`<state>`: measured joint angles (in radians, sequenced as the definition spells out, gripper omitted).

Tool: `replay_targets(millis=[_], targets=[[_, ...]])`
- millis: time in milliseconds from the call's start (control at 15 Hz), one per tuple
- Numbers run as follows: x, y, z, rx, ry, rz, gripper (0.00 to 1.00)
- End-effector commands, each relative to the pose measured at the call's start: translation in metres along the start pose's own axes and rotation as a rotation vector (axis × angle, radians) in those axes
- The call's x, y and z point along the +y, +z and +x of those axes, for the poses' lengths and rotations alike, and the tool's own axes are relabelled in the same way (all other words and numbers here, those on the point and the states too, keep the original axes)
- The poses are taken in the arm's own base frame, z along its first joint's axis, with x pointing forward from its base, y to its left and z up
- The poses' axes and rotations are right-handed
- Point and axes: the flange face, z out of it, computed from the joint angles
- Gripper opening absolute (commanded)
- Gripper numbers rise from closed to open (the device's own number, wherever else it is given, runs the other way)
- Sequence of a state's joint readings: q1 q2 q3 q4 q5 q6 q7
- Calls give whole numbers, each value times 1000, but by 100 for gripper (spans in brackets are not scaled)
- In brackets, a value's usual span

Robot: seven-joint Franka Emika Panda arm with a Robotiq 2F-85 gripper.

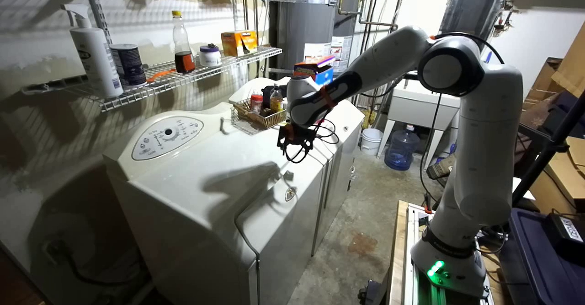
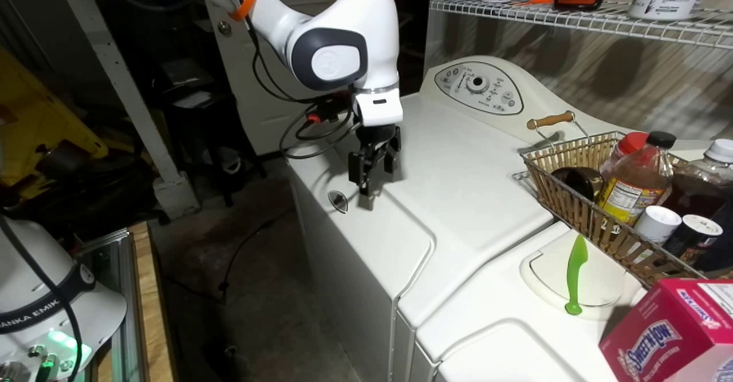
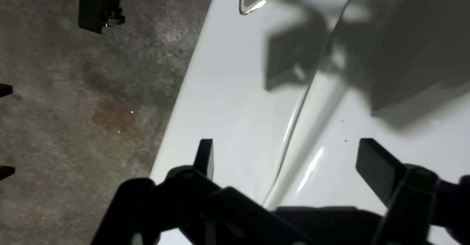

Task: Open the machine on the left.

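The machine [image 1: 183, 181] is the white boxy appliance with a round dial [image 1: 169, 131]; it also shows in an exterior view [image 2: 458, 181] and in the wrist view [image 3: 235, 127]. Its front door [image 1: 279, 250] appears shut, with the curved seam closed along the top; the door [image 2: 383, 239] carries a small oval badge [image 2: 338, 201]. My gripper [image 1: 295, 148] is open and empty, pointing down over the machine's top front edge near the badge; it also shows in an exterior view [image 2: 377, 173]. In the wrist view the seam runs between the open fingers [image 3: 284, 157], which look apart from the surface.
Beside the machine stands another white appliance [image 2: 492, 290] with a basket [image 2: 552, 190] of bottles, a green spoon [image 2: 574, 279] and a pink box [image 2: 647, 336]. A wire shelf [image 1: 183, 80] with bottles hangs above. Concrete floor [image 1: 347, 236] lies between machine and robot base [image 1: 452, 254].
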<state>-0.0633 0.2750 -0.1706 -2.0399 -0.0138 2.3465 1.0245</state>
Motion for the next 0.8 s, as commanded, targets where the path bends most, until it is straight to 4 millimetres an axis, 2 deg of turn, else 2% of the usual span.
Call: replay_targets(millis=[0,333,733], targets=[[5,24,9,-10,40,-33,100],[8,53,19,-24,67,-59,100],[7,68,27,-20,91,-21,100]])
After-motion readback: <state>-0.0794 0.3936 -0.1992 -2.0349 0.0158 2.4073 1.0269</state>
